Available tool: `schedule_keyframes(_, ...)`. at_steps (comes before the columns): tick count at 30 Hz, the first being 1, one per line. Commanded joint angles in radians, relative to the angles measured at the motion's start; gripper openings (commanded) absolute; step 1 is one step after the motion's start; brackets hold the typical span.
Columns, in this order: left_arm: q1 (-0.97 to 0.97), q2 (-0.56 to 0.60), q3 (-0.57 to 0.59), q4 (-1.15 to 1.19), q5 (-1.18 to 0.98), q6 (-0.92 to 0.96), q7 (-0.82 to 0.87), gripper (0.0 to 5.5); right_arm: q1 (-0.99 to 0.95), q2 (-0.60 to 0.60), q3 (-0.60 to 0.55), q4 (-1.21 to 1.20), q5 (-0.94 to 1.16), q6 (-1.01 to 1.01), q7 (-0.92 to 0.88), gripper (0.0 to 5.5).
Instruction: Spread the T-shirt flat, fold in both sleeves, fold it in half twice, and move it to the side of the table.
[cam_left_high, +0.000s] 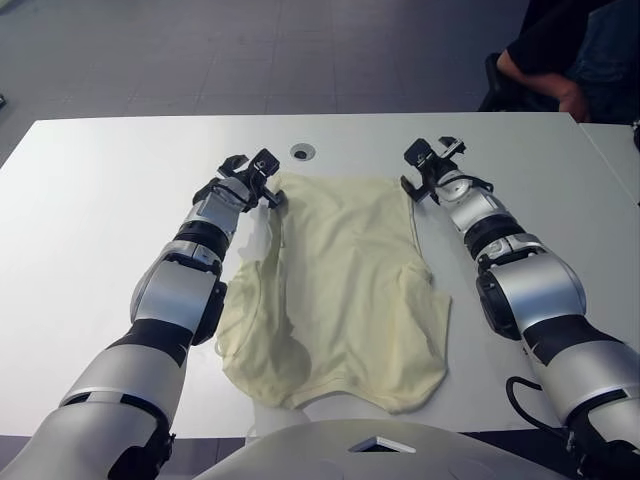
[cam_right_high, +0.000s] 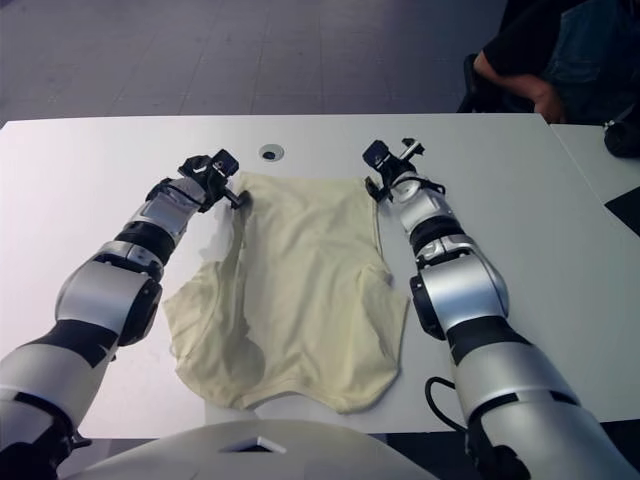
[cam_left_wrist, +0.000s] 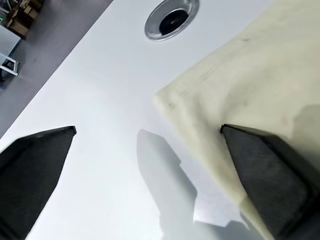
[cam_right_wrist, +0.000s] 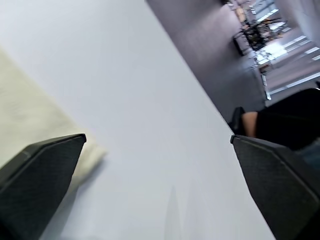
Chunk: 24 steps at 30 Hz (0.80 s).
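Head stereo pair: high, facing forward and down over both arms; whole shirt (cam_left_high: 340, 290) and most of table (cam_left_high: 100, 200) framed. Left wrist: very near tabletop, looking out through left gripper (cam_left_wrist: 148, 128) at shirt's far corner and hole (cam_left_wrist: 171, 19). Right wrist: equally near, through right gripper (cam_right_wrist: 158, 136), across table toward room. All four share shirt, table.

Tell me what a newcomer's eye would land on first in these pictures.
The pale yellow T-shirt lies in the middle of the white table, its far edge straight and its near half rumpled. The left claw and the right claw, both open, sit at its two far corners.
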Motion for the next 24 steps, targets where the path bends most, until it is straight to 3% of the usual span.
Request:
schedule_keyframes(1,0.012,0.043,0.012,0.024,0.010,0.024,0.012,5.40,-0.071,-0.040,-0.057,-0.023,0.034,-0.030,-0.047,5.39)
schedule_keyframes(7,-0.025,0.094,0.025,0.030,0.016,0.005,0.048,5.40,-0.099,-0.059,-0.107,-0.121,0.084,-0.067,0.004,5.39)
schedule_keyframes(10,-0.068,0.090,0.100,0.001,-0.064,-0.072,0.013,5.40,0.001,-0.062,-0.131,-0.321,0.146,-0.009,0.125,5.39)
schedule_keyframes(16,-0.087,0.124,0.208,-0.201,-0.209,-0.122,-0.173,5.40,0.411,-0.104,-0.300,-1.124,0.440,0.592,0.323,5.39)
schedule_keyframes(20,0.334,0.275,0.356,-1.015,-0.367,0.329,-0.258,5.40,0.710,-0.159,-0.518,-1.648,0.723,1.130,0.400,5.39)
schedule_keyframes(22,0.585,0.300,0.487,-1.409,-0.464,0.591,-0.268,5.40,0.816,-0.187,-0.629,-1.782,0.814,1.343,0.456,5.39)
schedule_keyframes(24,0.733,0.287,0.604,-1.658,-0.517,0.780,-0.256,5.40,0.897,-0.206,-0.704,-1.847,0.866,1.514,0.516,5.39)
